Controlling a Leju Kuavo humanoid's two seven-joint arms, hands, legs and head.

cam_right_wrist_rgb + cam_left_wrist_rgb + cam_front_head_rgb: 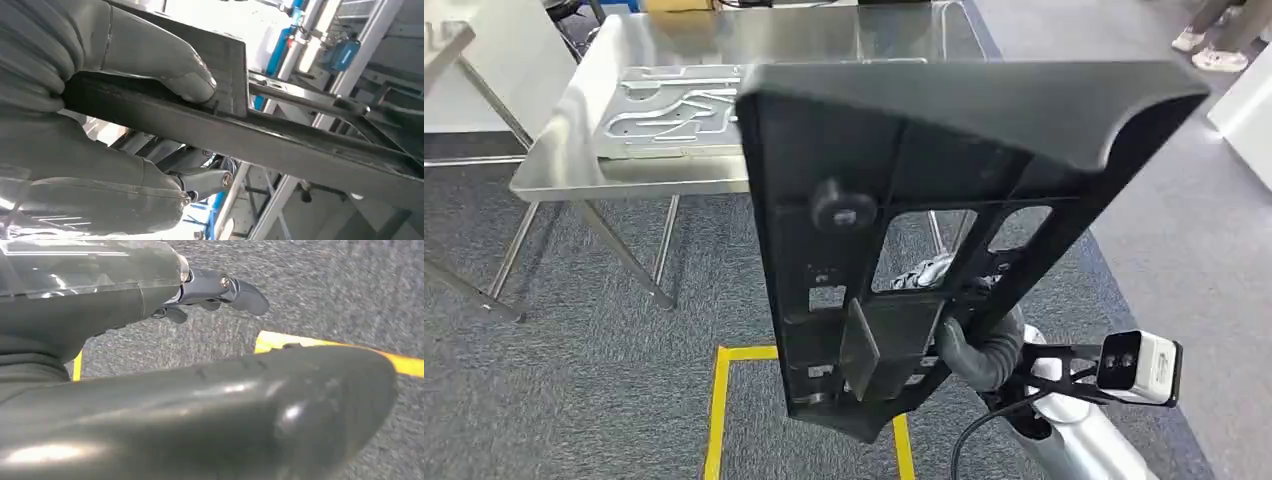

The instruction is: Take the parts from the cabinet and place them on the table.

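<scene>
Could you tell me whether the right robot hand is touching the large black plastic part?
Touching. In the right wrist view, the right robot hand presses its grey thumb onto the large black plastic part, fingers wrapped beneath its edge.

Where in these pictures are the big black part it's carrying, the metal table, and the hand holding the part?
black plastic part (924, 180), head view, ribbed back face.
steel table (554, 170), head view, front left edge.
right hand (974, 350), head view, grey thumb over the part's right edge.

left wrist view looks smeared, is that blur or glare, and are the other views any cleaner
Left wrist view: carpet smeared by motion blur, bright glare streaks on the left hand cover. Head view: sharp black part, reflections on the steel table. Right wrist view: washed-out bright background behind the right hand.
</scene>
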